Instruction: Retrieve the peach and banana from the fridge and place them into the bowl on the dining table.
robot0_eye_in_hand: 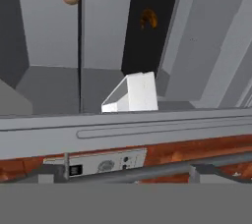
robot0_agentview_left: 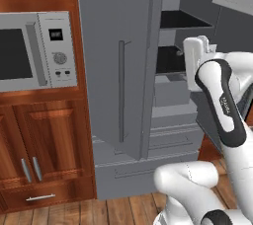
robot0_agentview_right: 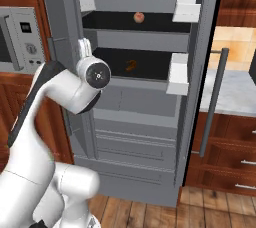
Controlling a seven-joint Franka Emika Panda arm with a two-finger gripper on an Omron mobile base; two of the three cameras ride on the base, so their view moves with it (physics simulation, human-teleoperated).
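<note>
Standing at the left, the microwave [robot0_agentview_right: 17, 39] adjoins the open fridge [robot0_agentview_right: 145, 122], where the arm's claw [robot0_agentview_right: 86, 48] reaches in with jaws spread wide, holding nothing. The banana [robot0_agentview_right: 131, 65] lies on the lower black shelf; the peach [robot0_agentview_right: 139, 17] sits on the upper shelf, farther right.

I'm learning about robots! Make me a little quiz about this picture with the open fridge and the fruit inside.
1. True or false: the peach sits on a higher shelf of the fridge than the banana.
2. What hangs on the inside of the open right door? A) white bins B) a towel C) a bowl
3. Fill in: to the left of the fridge, set into the wooden cabinets, is a ______.

Key: 1 true; 2 A; 3 microwave.
</note>
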